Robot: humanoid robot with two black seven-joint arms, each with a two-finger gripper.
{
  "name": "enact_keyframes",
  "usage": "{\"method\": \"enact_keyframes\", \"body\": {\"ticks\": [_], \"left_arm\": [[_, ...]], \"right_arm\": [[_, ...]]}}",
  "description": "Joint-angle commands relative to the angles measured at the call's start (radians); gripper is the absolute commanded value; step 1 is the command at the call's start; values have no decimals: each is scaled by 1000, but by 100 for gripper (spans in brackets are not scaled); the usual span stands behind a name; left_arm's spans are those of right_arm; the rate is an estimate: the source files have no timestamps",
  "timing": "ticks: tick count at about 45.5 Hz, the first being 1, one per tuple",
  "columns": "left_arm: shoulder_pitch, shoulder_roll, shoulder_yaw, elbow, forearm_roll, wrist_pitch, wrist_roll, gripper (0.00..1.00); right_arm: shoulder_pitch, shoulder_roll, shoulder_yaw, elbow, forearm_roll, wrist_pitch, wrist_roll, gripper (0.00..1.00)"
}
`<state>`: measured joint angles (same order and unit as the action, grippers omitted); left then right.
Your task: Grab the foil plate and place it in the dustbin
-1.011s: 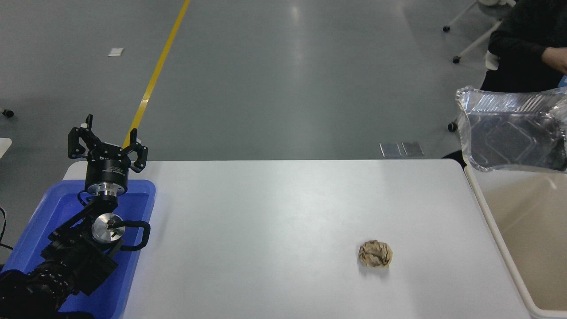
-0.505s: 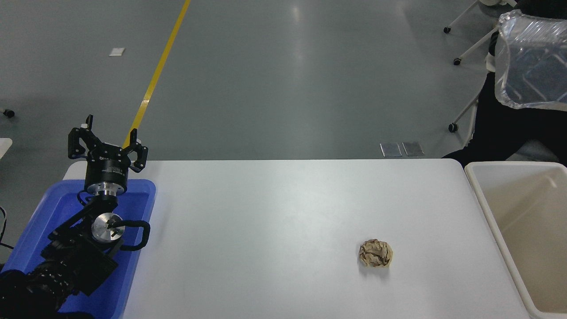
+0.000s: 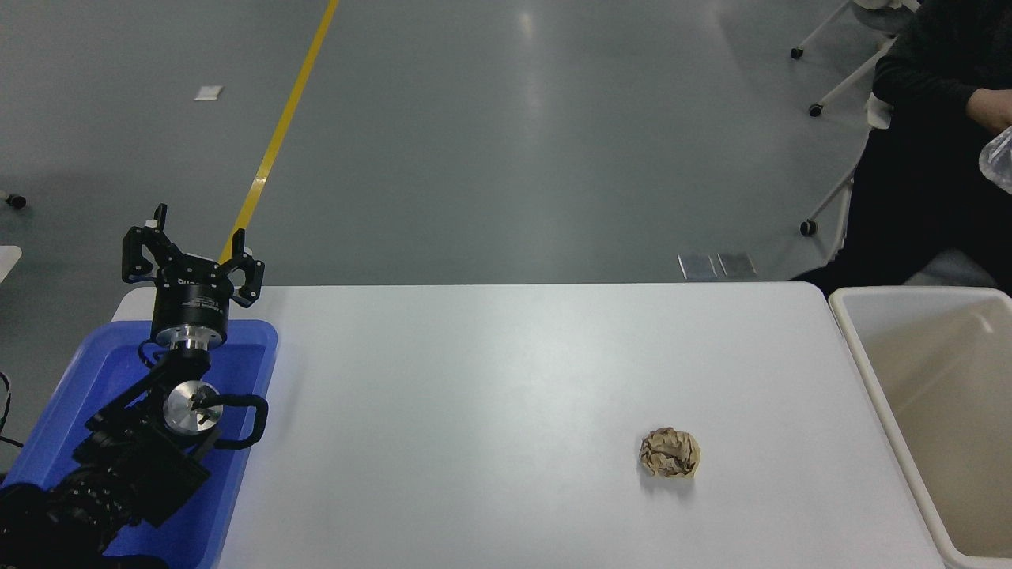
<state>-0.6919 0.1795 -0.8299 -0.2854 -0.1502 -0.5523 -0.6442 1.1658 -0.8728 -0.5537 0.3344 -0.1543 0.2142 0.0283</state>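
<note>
Only a small shiny corner of the foil plate (image 3: 998, 162) shows at the right edge, held up by my right arm (image 3: 995, 107) above the far side of the dustbin. The cream-white dustbin (image 3: 877, 379) stands at the table's right end and looks empty in the part that shows. My left gripper (image 3: 192, 251) is open and parked over the blue tub at the lower left. My right arm is out of view.
A blue plastic tub (image 3: 245, 379) sits at the table's left end under my left arm. A crumpled brown paper ball (image 3: 670, 453) lies on the white table (image 3: 506, 395) at the front right. A person in dark clothes (image 3: 925, 158) sits at the far right.
My right arm lifted the foil plate from just above the dustbin, up and to the right, until nearly all of it left the picture. My left arm has not moved.
</note>
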Motion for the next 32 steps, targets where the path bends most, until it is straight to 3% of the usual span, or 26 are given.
{"method": "enact_keyframes", "body": {"ticks": [1,10,32], "left_arm": [[0,0,0,0,0,0,0,99],[0,0,0,0,0,2,0,99],[0,0,0,0,-2,2,0,99]], "right_arm": [[-420,356,348,-486,200,-107,-36,0],[-491,475,534,-499,205,-289,-41,0],[-586,664,755,-442,211,-499,-39,0]]}}
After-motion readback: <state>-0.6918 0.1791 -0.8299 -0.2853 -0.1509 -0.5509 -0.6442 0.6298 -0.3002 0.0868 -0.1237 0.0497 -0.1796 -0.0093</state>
